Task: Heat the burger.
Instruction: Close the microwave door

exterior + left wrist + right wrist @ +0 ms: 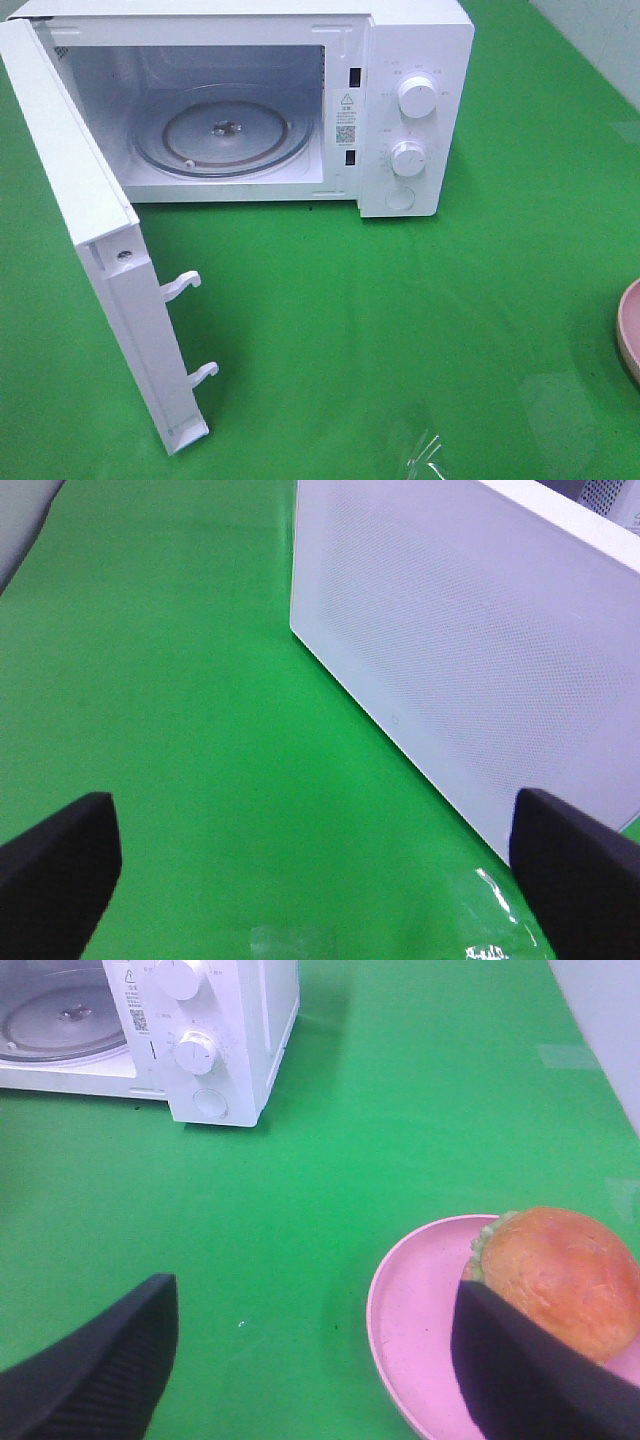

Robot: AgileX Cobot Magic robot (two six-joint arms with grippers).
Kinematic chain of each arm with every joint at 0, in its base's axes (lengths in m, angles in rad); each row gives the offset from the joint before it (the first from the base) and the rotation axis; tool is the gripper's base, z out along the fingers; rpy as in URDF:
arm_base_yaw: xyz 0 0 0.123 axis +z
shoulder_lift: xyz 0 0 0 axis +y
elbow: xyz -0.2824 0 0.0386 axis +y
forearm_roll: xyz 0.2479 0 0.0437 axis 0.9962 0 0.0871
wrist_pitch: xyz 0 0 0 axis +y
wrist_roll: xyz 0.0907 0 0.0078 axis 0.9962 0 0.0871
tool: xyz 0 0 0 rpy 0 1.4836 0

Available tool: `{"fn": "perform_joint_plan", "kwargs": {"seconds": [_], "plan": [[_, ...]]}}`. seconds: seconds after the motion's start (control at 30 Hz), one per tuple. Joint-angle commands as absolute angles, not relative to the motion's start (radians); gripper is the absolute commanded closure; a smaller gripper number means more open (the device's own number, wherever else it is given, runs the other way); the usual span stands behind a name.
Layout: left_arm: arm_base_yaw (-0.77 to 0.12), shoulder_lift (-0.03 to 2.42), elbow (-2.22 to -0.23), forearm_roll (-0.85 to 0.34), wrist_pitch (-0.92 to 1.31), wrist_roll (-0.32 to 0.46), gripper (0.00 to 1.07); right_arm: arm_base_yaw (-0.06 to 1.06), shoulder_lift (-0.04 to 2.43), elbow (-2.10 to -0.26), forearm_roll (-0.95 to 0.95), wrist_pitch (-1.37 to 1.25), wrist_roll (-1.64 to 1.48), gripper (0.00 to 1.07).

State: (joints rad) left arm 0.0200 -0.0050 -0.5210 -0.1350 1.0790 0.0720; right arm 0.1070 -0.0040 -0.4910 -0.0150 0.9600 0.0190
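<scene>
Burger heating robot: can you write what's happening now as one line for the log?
microwave door: open | turntable: bare | burger: on pink plate | left claw: open | right claw: open, above table

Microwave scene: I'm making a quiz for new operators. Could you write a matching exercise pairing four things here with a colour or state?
Column one:
1. microwave door
2. burger
3. plate
4. turntable

Column two:
A. pink
B. bare glass, nothing on it
C. swung wide open
D. resting on the plate

Pairs: 1-C, 2-D, 3-A, 4-B
</scene>
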Motion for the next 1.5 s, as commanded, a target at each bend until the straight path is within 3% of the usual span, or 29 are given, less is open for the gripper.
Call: {"fn": "perform_joint_plan", "kwargs": {"seconds": [0.03, 0.57, 0.7, 0.73, 0.77, 0.83, 0.87, 0.9, 1.0, 1.03, 1.07, 1.13, 1.5], "plan": [[0.022, -0.01, -0.519, -0.137, 1.069, 0.073, 0.09, 0.102, -0.031, -0.49, -0.015, 0.96, 0.008, 0.31], [0.022, -0.01, -0.52, -0.196, 1.058, 0.072, 0.09, 0.102, -0.031, -0.49, -0.015, 0.96, 0.008, 0.31], [0.022, -0.007, -0.537, -0.186, 1.035, 0.071, 0.15, 0.102, -0.031, -0.49, -0.015, 0.96, 0.008, 0.31], [0.022, 0.003, -0.545, -0.172, 0.999, 0.07, 0.21, 0.102, -0.031, -0.49, -0.015, 0.96, 0.008, 0.31], [0.022, 0.003, -0.545, -0.172, 0.999, 0.07, 0.21, 0.102, -0.031, -0.49, -0.015, 0.96, 0.008, 0.31], [0.022, 0.044, -0.548, -0.165, 0.924, 0.071, 0.41, 0.102, -0.031, -0.49, -0.015, 0.96, 0.008, 0.31], [0.022, 0.044, -0.548, -0.165, 0.924, 0.071, 0.41, 0.102, -0.031, -0.49, -0.015, 0.96, 0.008, 0.31], [0.022, 0.074, -0.545, -0.158, 0.896, 0.072, 0.51, 0.102, -0.031, -0.49, -0.015, 0.96, 0.008, 0.31], [0.022, 0.094, -0.541, -0.152, 0.87, 0.072, 0.59, 0.102, -0.031, -0.49, -0.015, 0.96, 0.008, 0.31], [0.022, 0.129, -0.531, -0.148, 0.822, 0.072, 0.72, 0.102, -0.031, -0.49, -0.015, 0.96, 0.008, 0.31], [0.022, 0.129, -0.531, -0.148, 0.822, 0.072, 0.72, 0.102, -0.031, -0.49, -0.015, 0.96, 0.008, 0.31], [0.022, 0.185, -0.493, -0.144, 0.692, 0.072, 1.04, 0.102, -0.031, -0.49, -0.015, 0.96, 0.008, 0.31], [0.022, 0.313, -0.351, -0.144, 0.332, 0.074, 1.07, 0.102, -0.031, -0.49, -0.015, 0.96, 0.008, 0.31]]}}
